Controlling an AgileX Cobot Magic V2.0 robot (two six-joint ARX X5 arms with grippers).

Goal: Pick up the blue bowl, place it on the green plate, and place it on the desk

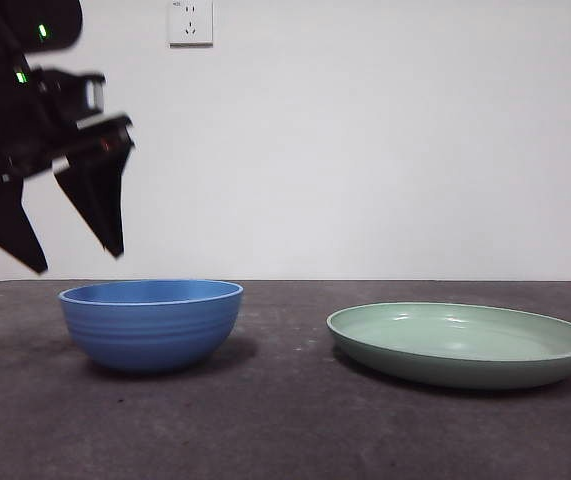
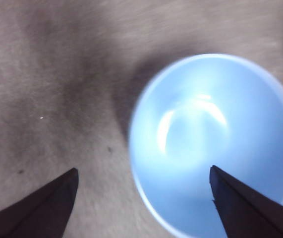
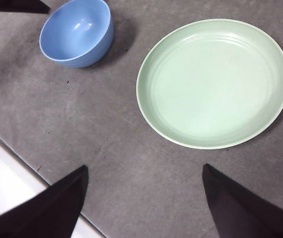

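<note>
The blue bowl (image 1: 151,322) stands upright on the desk (image 1: 285,420) at the left, empty. The green plate (image 1: 462,343) lies on the desk to its right, apart from it and empty. My left gripper (image 1: 80,258) is open and empty, hanging above the bowl's left rim. In the left wrist view the bowl (image 2: 215,144) fills the space near one jaw, and the gripper (image 2: 143,178) straddles its rim from above. My right gripper (image 3: 143,173) is open and empty, high above the desk. Its view shows the bowl (image 3: 77,32) and the plate (image 3: 213,82).
A white wall with a socket (image 1: 190,22) stands behind the desk. The desk's edge (image 3: 12,148) with a white floor beyond it shows in the right wrist view.
</note>
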